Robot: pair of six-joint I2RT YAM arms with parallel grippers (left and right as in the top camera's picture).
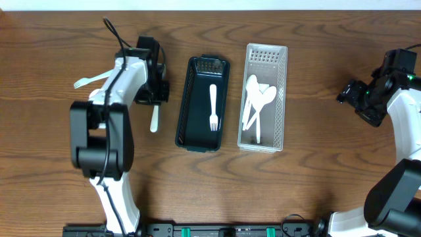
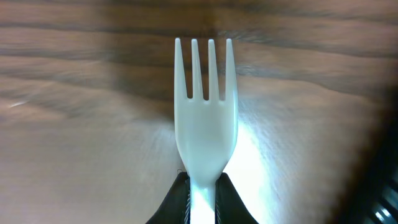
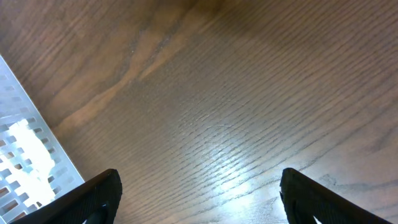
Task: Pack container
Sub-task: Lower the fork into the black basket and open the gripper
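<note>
The left gripper (image 2: 200, 190) is clamped on a white plastic fork (image 2: 204, 124), just left of the dark bin (image 1: 183, 105), which holds a second fork (image 1: 212, 106). The right gripper (image 3: 199, 193) hangs with jaws apart over bare wood near the white basket (image 1: 284, 99) of spoons (image 1: 255, 99)

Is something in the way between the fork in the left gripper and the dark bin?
Nothing visible does. The left gripper is shut on the fork, and only bare table lies between it and the dark bin, whose top is open; one other fork lies inside.
</note>
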